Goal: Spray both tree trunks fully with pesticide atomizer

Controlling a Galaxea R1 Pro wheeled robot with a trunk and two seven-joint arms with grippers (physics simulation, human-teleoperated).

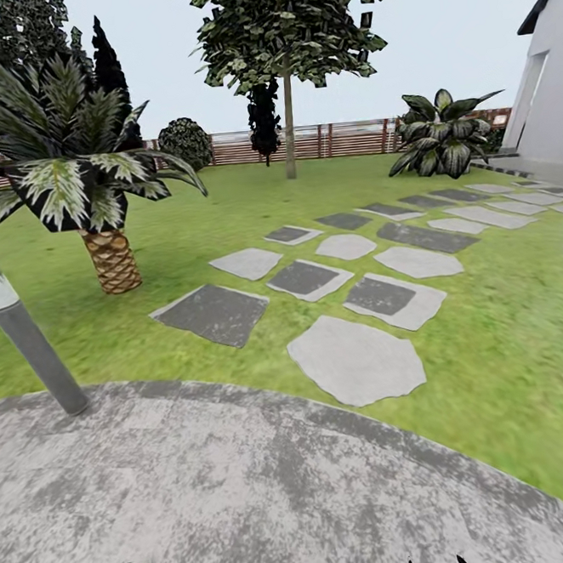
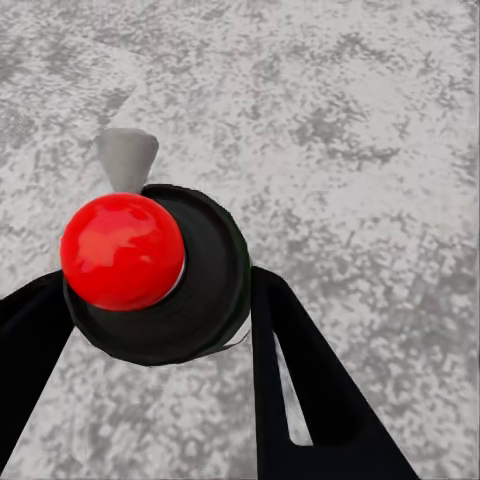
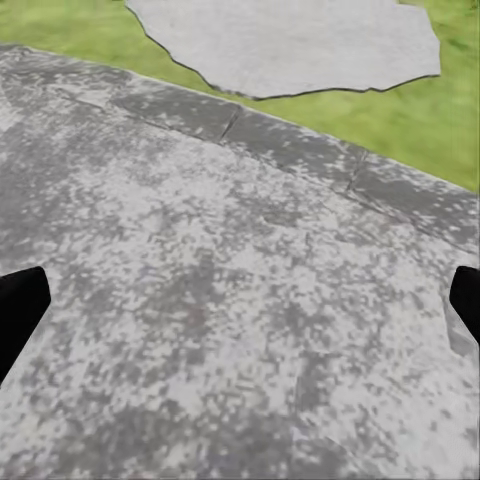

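— Where do we stand with the spraying?

— We have the pesticide atomizer [image 2: 160,270] in hand: in the left wrist view the left gripper [image 2: 160,330] is clenched around its black body, red cap and pale nozzle toward the camera, above the speckled paving [image 2: 340,120]. So the pickup looks done. The spraying, as far as we can judge, is all ahead of us.

— And the trees?

— One tree [image 1: 280,25] stands at the upper middle of the head view, its pale trunk [image 1: 289,136] rising from the lawn [image 1: 507,321] before the fence [image 1: 346,137]. We see nothing on that trunk yet. The second tree we cannot pick out.

— The other arm?

— The right gripper [image 3: 240,300] is released, its fingers wide apart at both edges of its wrist view, nothing between them.

— Room to move?

— Plenty. The paving ends in a curved edge; beyond it lie stepping stones [image 1: 357,360]. At the left, a bollard lamp [image 1: 26,338] and a palm [image 1: 85,188] to skirt; at the right, the house wall [image 1: 550,79].
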